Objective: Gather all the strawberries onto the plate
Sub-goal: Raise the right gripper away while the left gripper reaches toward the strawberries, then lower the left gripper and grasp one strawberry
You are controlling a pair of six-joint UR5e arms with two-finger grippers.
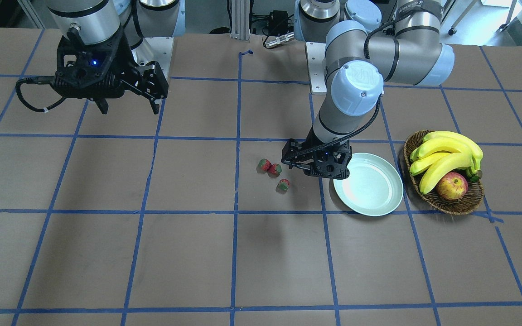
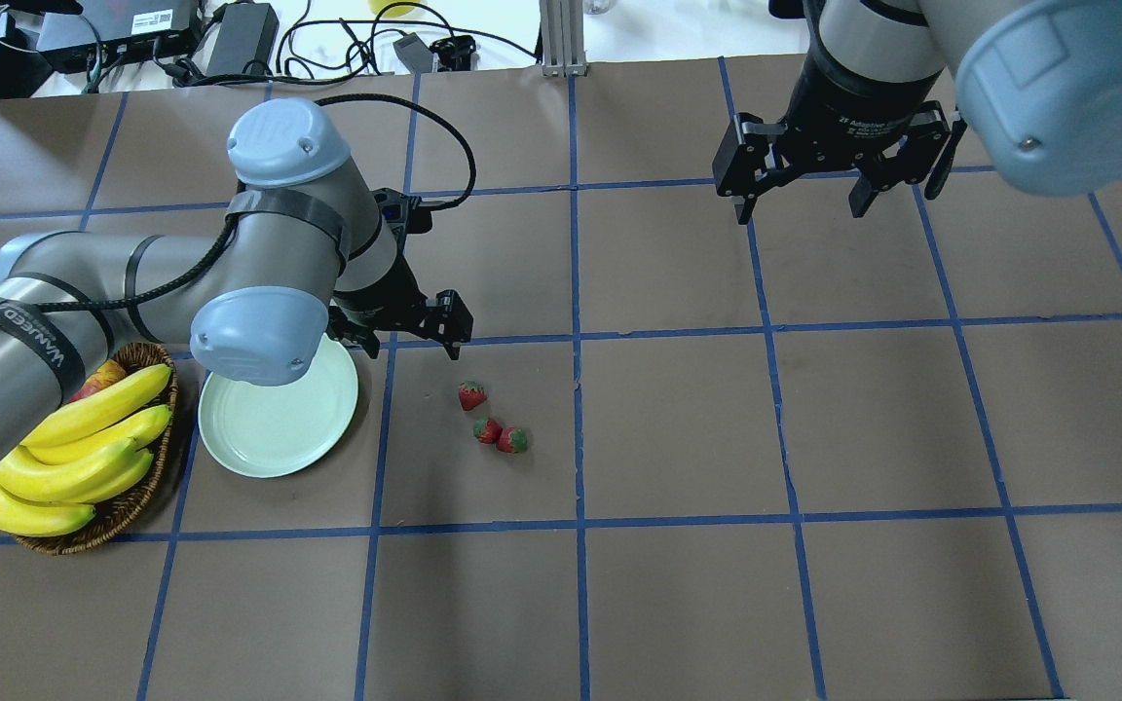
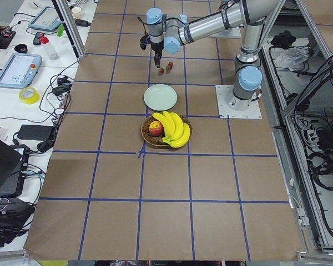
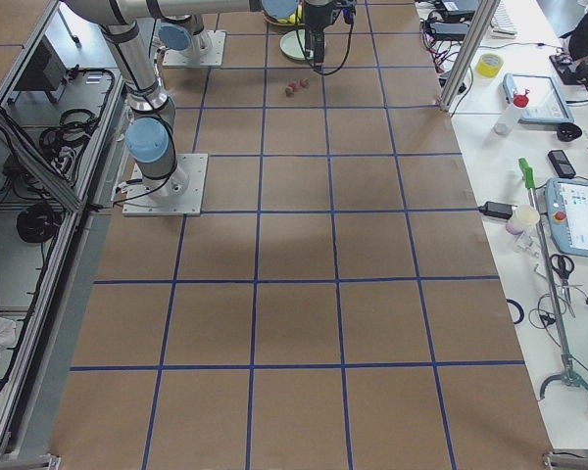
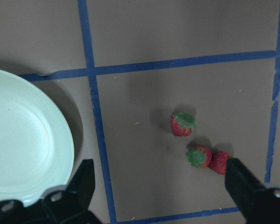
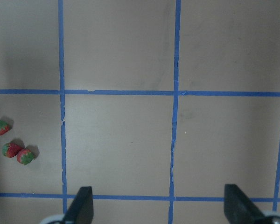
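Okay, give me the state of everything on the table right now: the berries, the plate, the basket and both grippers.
strawberries: three, on the table, none on the plate.
plate: empty, flat on the table.
left gripper: open, empty, above the table by the plate.
right gripper: open, empty, far from the strawberries.
basket: holds bananas and an apple.

Bright, even overhead light. Soft shadows lie on the counter [image 1: 261, 253]; the plate [image 2: 279, 428] gleams faintly.
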